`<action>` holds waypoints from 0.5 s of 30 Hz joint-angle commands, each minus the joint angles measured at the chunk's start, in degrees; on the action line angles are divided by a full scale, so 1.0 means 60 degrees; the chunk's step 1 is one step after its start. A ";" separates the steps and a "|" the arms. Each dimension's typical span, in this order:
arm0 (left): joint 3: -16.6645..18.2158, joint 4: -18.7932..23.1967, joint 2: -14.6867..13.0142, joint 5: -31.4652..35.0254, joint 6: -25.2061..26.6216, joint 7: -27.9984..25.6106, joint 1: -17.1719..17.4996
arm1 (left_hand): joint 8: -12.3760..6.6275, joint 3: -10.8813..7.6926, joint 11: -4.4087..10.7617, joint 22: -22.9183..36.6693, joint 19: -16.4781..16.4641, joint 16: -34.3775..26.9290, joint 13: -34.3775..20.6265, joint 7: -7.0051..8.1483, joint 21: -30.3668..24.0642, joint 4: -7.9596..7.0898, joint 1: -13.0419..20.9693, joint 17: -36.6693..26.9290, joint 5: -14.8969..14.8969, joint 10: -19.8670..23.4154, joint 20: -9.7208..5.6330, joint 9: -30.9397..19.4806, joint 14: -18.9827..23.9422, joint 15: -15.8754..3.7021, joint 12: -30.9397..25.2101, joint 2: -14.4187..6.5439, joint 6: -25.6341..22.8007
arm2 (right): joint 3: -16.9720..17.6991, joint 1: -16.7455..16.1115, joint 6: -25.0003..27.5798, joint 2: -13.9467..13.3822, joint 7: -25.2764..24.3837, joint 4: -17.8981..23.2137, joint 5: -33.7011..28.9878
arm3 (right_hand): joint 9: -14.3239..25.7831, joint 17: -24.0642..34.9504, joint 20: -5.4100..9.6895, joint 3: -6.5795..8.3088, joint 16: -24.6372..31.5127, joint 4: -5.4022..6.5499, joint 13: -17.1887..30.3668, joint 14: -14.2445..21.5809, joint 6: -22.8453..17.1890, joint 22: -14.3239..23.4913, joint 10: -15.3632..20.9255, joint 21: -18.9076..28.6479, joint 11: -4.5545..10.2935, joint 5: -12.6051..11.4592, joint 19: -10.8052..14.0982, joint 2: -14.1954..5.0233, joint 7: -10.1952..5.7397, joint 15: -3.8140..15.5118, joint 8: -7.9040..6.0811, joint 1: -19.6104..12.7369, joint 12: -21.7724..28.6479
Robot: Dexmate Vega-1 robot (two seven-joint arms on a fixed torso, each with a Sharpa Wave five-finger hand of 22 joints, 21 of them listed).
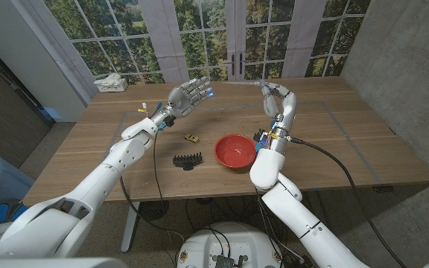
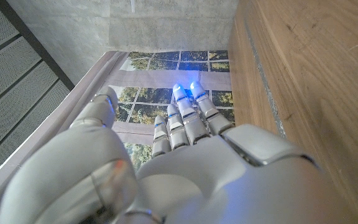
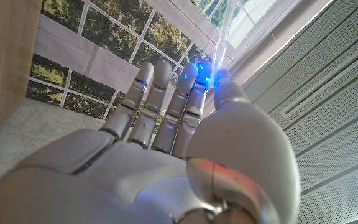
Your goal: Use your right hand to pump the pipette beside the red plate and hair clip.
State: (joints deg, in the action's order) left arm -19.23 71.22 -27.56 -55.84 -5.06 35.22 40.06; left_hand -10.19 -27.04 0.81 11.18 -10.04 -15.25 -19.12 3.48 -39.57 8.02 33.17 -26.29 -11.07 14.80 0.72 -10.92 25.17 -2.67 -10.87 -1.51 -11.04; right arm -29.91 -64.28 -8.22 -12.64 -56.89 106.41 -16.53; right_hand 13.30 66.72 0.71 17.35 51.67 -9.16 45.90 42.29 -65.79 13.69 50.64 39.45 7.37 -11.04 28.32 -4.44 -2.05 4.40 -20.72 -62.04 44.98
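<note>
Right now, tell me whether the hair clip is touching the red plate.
Apart. The head view shows the black hair clip lying on the table, with a strip of bare wood between it and the red plate.

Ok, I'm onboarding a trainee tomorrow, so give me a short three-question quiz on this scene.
1. True or false: in the head view, the red plate lies left of the black hair clip.
2. Which hand pinches the clear pipette? A) left B) right C) neither
3. Fill in: plate and clip lie on the wooden ____.
Key: 1 false; 2 B, the right hand; 3 table.
</note>
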 commanded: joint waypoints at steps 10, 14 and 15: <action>0.0336 -0.0220 -0.0401 -0.0046 -0.0180 0.0088 -0.0025 | -0.0100 -0.0046 0.0033 0.0026 -0.0024 0.0015 0.0025 -0.0043 0.0022 -0.0009 -0.0160 0.0043 -0.0008 0.0037 0.0048 -0.0016 0.0128 -0.0637 -0.0106 -0.0049 -0.0044 | 0.0470 -0.0704 0.0355 -0.0813 0.1058 0.1029 0.0287 | 0.0060 0.0013 -0.0018 0.0058 -0.0044 0.0022 0.0035 0.0086 0.0055 0.0005 -0.0076 0.0163 -0.0011 -0.0069 0.0055 -0.0001 -0.0043 0.1291 -0.0004 0.0058 0.0060; 0.0357 -0.0255 -0.0428 -0.0065 -0.0171 0.0150 -0.0042 | -0.0112 -0.0064 0.0025 0.0024 -0.0026 0.0016 0.0038 -0.0057 0.0023 0.0011 -0.0170 0.0063 -0.0011 0.0041 0.0056 -0.0013 0.0167 -0.0629 -0.0119 -0.0059 -0.0065 | 0.0521 -0.0762 0.0396 -0.1022 0.1281 0.1170 0.0235 | 0.0067 -0.0007 0.0001 0.0061 -0.0072 0.0023 0.0039 0.0085 0.0060 0.0002 -0.0121 0.0189 -0.0012 -0.0070 0.0066 0.0000 -0.0043 0.1292 -0.0006 0.0066 0.0050; 0.0362 -0.0257 -0.0435 -0.0069 -0.0164 0.0152 -0.0041 | -0.0113 -0.0067 0.0020 0.0024 -0.0026 0.0016 0.0039 -0.0057 0.0024 0.0013 -0.0171 0.0064 -0.0012 0.0041 0.0057 -0.0013 0.0169 -0.0633 -0.0120 -0.0063 -0.0066 | 0.0546 -0.0785 0.0388 -0.1063 0.1344 0.1216 0.0271 | 0.0065 -0.0020 0.0002 0.0063 -0.0087 0.0022 0.0028 0.0083 0.0049 0.0000 -0.0121 0.0199 -0.0023 -0.0071 0.0072 0.0002 -0.0040 0.1293 -0.0009 0.0066 0.0045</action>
State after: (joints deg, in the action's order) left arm -17.62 70.34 -29.38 -56.07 -5.89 35.36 40.19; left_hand -10.61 -27.05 0.81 11.19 -10.05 -15.25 -18.86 3.26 -39.57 8.02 32.65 -25.75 -11.07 14.81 0.72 -10.92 25.60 -2.66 -11.26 -2.04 -11.26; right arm -27.77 -67.51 -6.35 -16.35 -52.01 111.17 -15.08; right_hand 13.47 66.57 0.71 17.34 51.43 -9.16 46.06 42.29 -65.67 13.57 50.10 40.34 7.28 -11.30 28.32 -4.44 -2.16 4.40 -20.72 -62.04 44.98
